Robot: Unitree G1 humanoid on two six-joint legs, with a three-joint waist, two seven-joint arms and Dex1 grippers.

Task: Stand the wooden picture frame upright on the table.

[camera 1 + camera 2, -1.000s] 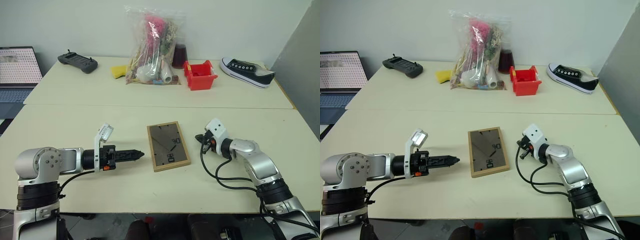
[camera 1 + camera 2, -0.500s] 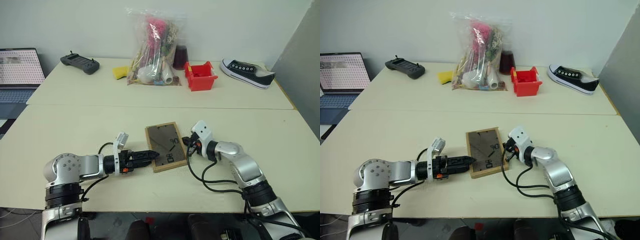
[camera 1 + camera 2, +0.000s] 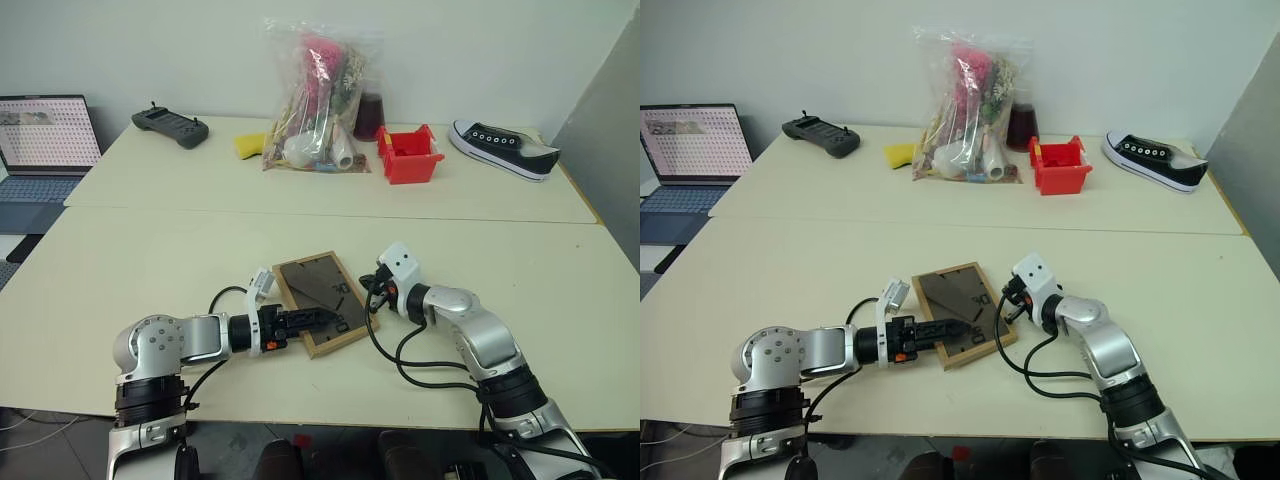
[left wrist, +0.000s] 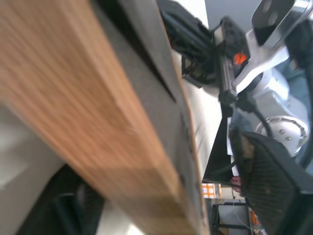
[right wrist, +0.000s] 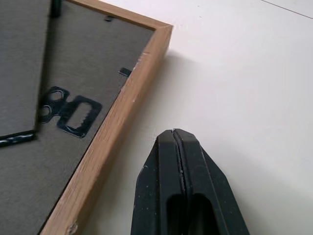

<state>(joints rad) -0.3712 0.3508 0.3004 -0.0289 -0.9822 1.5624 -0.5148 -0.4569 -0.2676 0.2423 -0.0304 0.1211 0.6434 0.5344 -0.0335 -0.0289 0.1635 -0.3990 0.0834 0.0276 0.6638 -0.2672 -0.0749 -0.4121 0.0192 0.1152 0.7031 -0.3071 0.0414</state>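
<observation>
The wooden picture frame (image 3: 310,286) lies on the table (image 3: 150,262) with its dark back panel up, turned at an angle. My left gripper (image 3: 324,321) reaches in from the left and is open around the frame's near edge, one finger on the back panel. In the left wrist view the light-wood edge (image 4: 73,98) runs close between the fingers. My right gripper (image 3: 374,296) is shut and empty, its tip just beside the frame's right edge. The right wrist view shows those shut fingers (image 5: 174,147) on bare table next to the wooden rim (image 5: 112,127) and a metal hanger.
Beyond the table's seam (image 3: 150,208) stand a clear bag of items (image 3: 315,95), a red bin (image 3: 405,155), a black sneaker (image 3: 503,148), a yellow object (image 3: 250,145) and a black controller (image 3: 170,125). A laptop (image 3: 45,135) is at far left.
My left gripper moved right onto the frame's near edge and is closing on it. The right gripper came left to the frame's right edge. The frame has turned counterclockwise.
</observation>
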